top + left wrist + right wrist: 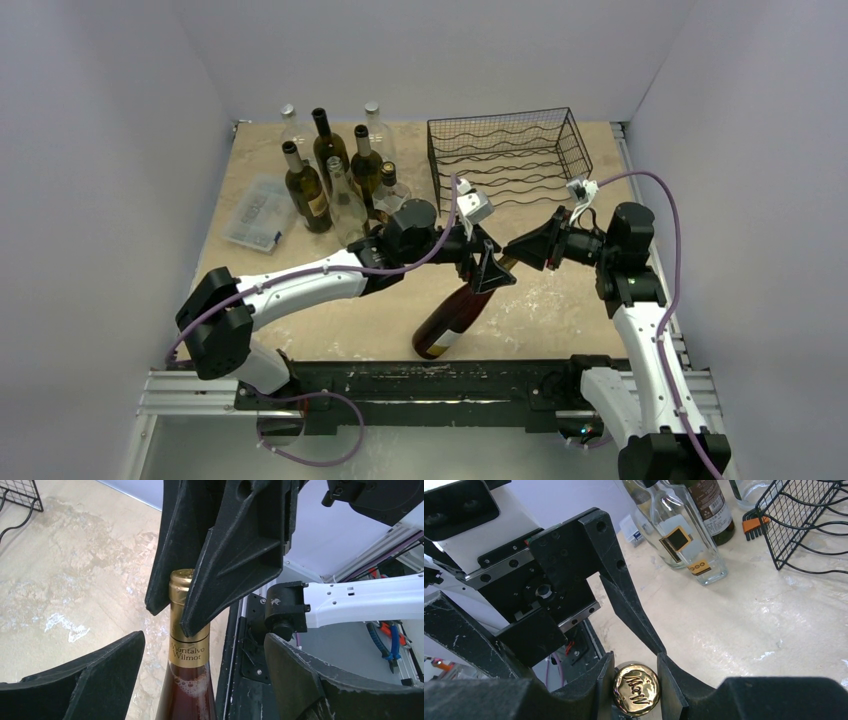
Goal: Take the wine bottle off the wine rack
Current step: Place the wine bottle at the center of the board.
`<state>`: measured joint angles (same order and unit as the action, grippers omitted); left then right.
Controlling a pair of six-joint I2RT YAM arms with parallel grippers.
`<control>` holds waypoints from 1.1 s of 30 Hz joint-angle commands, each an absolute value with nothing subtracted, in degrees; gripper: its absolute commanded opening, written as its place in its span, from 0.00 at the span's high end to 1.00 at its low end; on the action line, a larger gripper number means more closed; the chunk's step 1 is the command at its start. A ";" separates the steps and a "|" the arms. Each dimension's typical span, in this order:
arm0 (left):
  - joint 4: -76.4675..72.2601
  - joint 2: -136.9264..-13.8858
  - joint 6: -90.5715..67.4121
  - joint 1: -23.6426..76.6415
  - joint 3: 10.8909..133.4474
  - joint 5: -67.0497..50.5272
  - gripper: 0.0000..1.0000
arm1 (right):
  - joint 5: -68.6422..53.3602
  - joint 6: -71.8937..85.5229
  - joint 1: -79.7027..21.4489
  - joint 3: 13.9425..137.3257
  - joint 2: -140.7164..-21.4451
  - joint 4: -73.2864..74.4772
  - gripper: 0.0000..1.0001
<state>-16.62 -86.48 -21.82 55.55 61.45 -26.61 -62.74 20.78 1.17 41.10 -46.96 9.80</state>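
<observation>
The wine bottle (455, 318), dark with a gold foil neck, stands tilted on the table near the front edge, away from the black wire rack (505, 150), which holds no bottles. My right gripper (636, 689) is shut on the bottle's gold cap (636, 690). It also shows in the left wrist view (180, 615), clamped on the foil top. My left gripper (205, 680) is open, its fingers (100, 680) wide apart on either side of the bottle's neck (189, 650) without touching it. In the top view both grippers meet at the neck (503, 264).
Several upright bottles (335, 175) stand at the back left, and they also show in the right wrist view (684, 535). A clear plastic compartment box (258, 212) lies left of them. The rack's corner (804, 525) is at the right. The black base rail (420, 385) runs along the front edge.
</observation>
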 commanded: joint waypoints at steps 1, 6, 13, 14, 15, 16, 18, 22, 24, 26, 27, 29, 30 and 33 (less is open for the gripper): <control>-13.15 -86.10 -20.91 56.17 64.85 -24.42 0.12 | -64.60 20.30 1.17 42.36 -45.92 5.90 1.00; -7.91 -87.02 -19.55 57.24 67.65 -21.95 0.18 | -64.45 20.21 1.15 42.32 -46.02 5.94 1.00; -4.12 -87.78 -18.46 58.26 69.95 -20.48 0.29 | -64.42 20.21 1.18 42.20 -46.13 5.80 1.00; -3.68 -88.06 -18.52 58.37 70.37 -20.43 0.32 | -64.49 20.21 1.15 42.27 -46.14 5.80 1.00; -3.15 -88.53 -18.59 58.44 70.88 -20.30 0.34 | -64.51 20.21 1.23 42.27 -46.21 5.80 1.00; -2.90 -88.77 -18.63 58.51 71.12 -20.05 0.36 | -64.51 20.21 1.27 42.31 -46.23 5.80 1.00; -2.60 -89.26 -18.72 58.83 71.48 -19.89 0.39 | -64.56 20.21 1.22 42.32 -46.15 5.80 1.00; -1.74 -90.36 -18.66 59.27 72.53 -20.08 0.41 | -64.60 20.21 1.15 42.24 -46.11 5.80 1.00; -1.38 -90.75 -18.56 59.40 72.96 -20.18 0.43 | -64.60 20.21 1.21 42.19 -46.21 5.80 1.00; -1.08 -90.91 -18.43 59.52 73.22 -20.15 0.45 | -64.69 20.21 1.15 42.26 -46.27 5.80 1.00; -0.94 -91.03 -18.38 59.50 73.36 -20.24 0.47 | -64.69 20.21 1.14 42.21 -46.31 5.80 1.00; -0.57 -91.26 -18.24 59.54 73.66 -20.39 0.51 | -64.69 20.21 1.15 42.19 -46.29 5.76 1.00; -0.26 -91.45 -18.16 59.51 73.86 -20.58 0.54 | -64.69 20.21 1.21 42.20 -46.39 5.72 1.00; -0.31 -91.75 -17.70 59.50 74.09 -22.13 0.79 | -64.69 20.09 1.16 42.26 -46.41 5.79 1.00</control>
<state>0.43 -91.39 -18.26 58.94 71.09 -19.16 -63.22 20.67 1.17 41.10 -46.96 9.74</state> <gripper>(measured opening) 0.367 0.365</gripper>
